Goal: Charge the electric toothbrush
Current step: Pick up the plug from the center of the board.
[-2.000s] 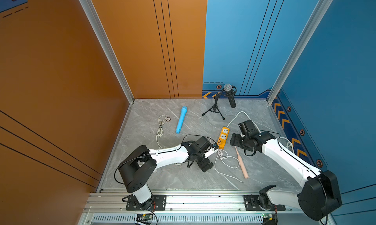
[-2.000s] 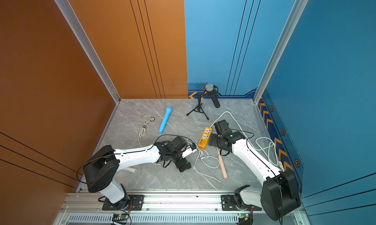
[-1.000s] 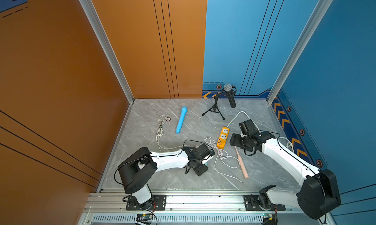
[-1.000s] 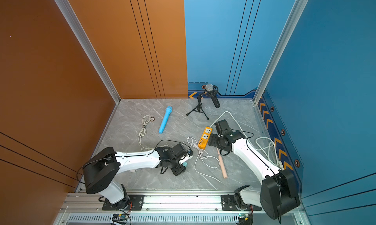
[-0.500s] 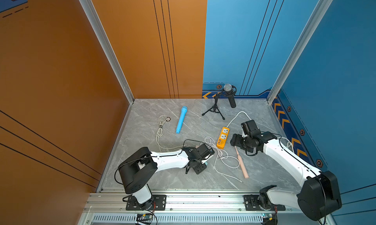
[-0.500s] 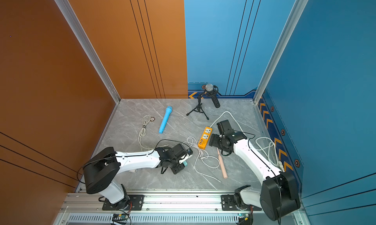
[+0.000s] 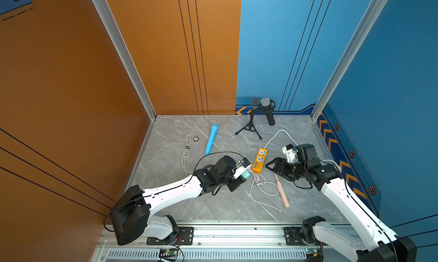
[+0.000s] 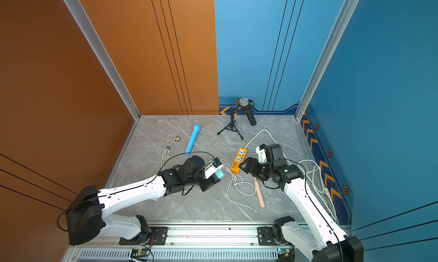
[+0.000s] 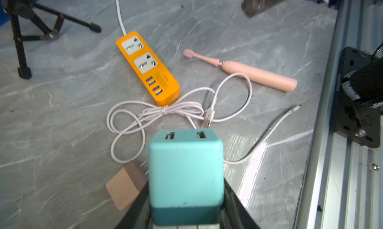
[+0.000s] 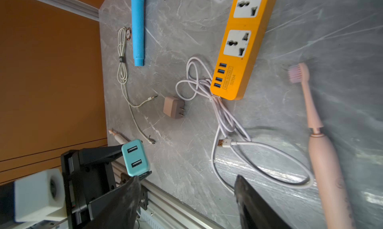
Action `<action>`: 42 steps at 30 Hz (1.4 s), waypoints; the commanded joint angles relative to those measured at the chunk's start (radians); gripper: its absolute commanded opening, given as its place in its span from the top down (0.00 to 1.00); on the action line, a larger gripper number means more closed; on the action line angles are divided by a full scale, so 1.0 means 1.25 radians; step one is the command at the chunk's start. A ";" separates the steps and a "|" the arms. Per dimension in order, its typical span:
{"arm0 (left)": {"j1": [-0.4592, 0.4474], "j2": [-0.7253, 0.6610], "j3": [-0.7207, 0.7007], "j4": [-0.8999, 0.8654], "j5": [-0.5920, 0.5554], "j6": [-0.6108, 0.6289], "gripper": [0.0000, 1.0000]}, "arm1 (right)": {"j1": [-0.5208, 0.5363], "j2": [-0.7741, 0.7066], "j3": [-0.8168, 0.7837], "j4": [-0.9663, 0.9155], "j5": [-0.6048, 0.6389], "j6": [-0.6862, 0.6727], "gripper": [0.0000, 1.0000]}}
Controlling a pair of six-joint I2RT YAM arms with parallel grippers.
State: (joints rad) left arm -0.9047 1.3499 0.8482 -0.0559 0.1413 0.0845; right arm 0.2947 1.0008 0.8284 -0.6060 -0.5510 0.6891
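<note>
My left jaws are clamped on the flat sides of the teal adapter (image 9: 186, 167) and hold it clear of the worktop (image 9: 62, 134). Its two USB ports face away from my wrist, toward the strip (image 9: 148, 69). I cannot see the prongs; they probably point back into my palm. My right jaws stand wide and empty. They hang well above the worktop beside the strip's near end, over the head of the toothbrush (image 10: 317, 147). The toothbrush lies flat to the right of the cable (image 9: 165, 112), head far and handle near, with nothing plugged into it. The cable is a tied coil touching the strip's near end, and its USB plug (image 10: 224, 143) lies loose on the stone, ahead of my right jaws. As I read it, the step is to pass the teal adapter from my left jaws to my right. I should hold the adapter level and unmoving with the left. With the right I should pinch the adapter by its free end, so it cannot swivel. Then I should open the left and draw it straight back. A tan adapter (image 10: 173, 107) lies left of the coil, and I should steer clear of it.
</note>
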 commanded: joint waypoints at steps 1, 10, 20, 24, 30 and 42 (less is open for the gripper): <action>0.007 0.008 0.014 0.064 0.101 0.039 0.75 | 0.036 -0.006 -0.015 0.077 -0.075 0.045 0.25; 0.007 0.021 0.058 0.070 0.175 0.045 0.78 | 0.117 0.059 0.023 0.147 -0.077 0.054 0.31; 0.014 0.017 0.059 0.068 0.156 0.056 0.78 | 0.143 0.086 0.041 0.156 -0.081 0.057 0.53; 0.016 0.022 0.067 0.068 0.163 0.059 0.79 | 0.152 0.095 0.038 0.157 -0.082 0.056 0.56; 0.019 0.029 0.074 0.066 0.147 0.064 0.79 | 0.157 0.096 0.043 0.164 -0.081 0.060 0.66; 0.028 0.018 0.060 0.058 0.042 0.014 0.20 | 0.148 0.147 0.193 -0.048 0.241 -0.003 0.80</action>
State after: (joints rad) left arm -0.8780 1.3899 0.9257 0.0093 0.2871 0.1253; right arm 0.4889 1.1534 0.9825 -0.5190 -0.4835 0.7208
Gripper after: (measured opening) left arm 0.775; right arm 0.288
